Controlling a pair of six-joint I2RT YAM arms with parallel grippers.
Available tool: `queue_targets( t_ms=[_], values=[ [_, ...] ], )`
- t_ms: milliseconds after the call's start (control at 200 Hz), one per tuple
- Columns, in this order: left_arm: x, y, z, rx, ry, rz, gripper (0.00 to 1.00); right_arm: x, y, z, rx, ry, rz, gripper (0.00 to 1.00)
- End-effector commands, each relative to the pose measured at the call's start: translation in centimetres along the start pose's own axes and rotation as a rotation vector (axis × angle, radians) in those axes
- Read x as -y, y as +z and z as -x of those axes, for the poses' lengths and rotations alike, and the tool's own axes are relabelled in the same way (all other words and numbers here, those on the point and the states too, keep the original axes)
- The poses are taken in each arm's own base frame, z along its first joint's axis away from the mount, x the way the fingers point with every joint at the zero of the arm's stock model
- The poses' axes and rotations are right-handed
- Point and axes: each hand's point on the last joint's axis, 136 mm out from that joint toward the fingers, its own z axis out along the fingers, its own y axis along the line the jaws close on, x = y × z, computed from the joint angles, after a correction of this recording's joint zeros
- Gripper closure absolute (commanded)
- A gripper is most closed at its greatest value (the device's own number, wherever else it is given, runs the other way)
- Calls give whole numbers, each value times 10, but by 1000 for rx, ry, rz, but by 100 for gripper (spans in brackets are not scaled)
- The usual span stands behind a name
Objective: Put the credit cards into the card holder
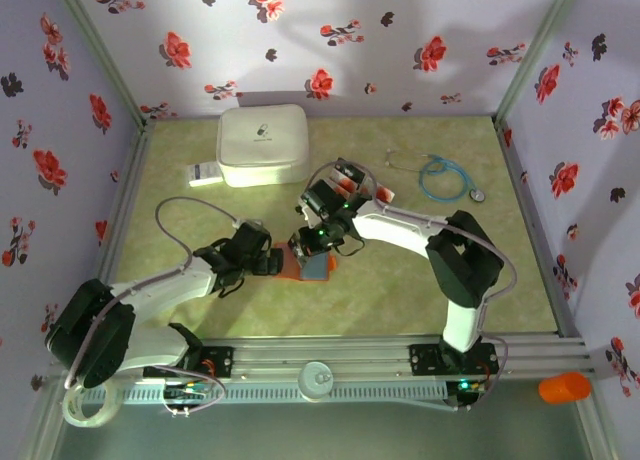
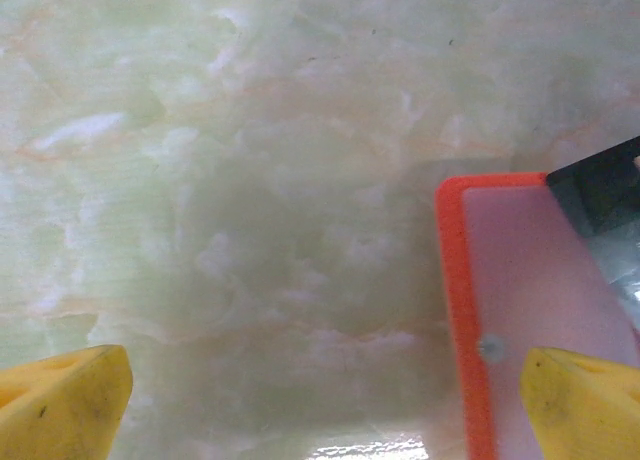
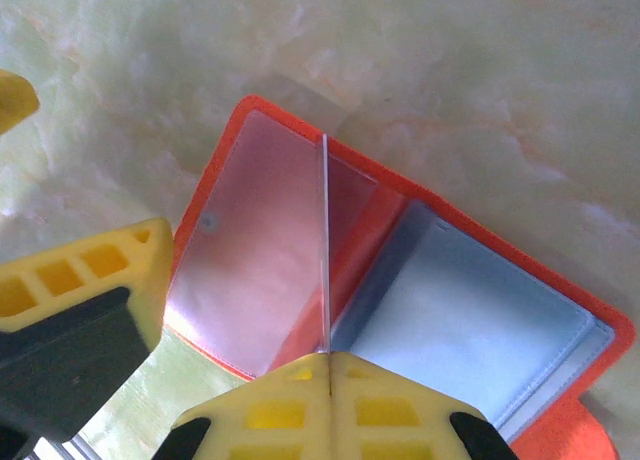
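Note:
The card holder (image 1: 312,267) lies open on the table, orange-red with a bluish-grey inside (image 3: 470,320). My right gripper (image 3: 328,365) is shut on a credit card (image 3: 325,240) that I see edge-on, standing upright over the holder's middle fold. The card's dark corner (image 2: 600,190) shows above the pinkish left flap (image 2: 530,280). My left gripper (image 2: 320,410) is open at the holder's left edge. One yellow finger (image 2: 585,405) is over the flap and the other (image 2: 60,405) over bare table. More credit cards (image 1: 347,187) lie behind the right wrist.
A big white case (image 1: 262,145) and a white barcode label (image 1: 205,172) lie at the back left. A blue stethoscope (image 1: 445,177) lies at the back right. An orange cylinder (image 1: 565,387) sits outside the front rail. Flowered walls close in three sides.

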Motion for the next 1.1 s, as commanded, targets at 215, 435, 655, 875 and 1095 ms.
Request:
queue_targets(
  t_ms=[215, 435, 655, 875, 1095],
  values=[
    [9, -3, 11, 11, 16, -11, 0, -2, 5, -6, -21, -1, 12, 100],
    [12, 4, 5, -11, 36, -8, 0, -4, 3, -5, -16, -4, 18, 100],
    [9, 10, -5, -31, 46, 12, 0, -8, -15, -1, 23, -7, 28, 100],
    [4, 11, -13, -41, 66, 48, 0, -10, -37, 8, 132, 56, 65, 100],
    [0, 8, -19, -36, 47, 83, 0, 2, -38, 7, 286, 208, 109, 100]
  ],
)
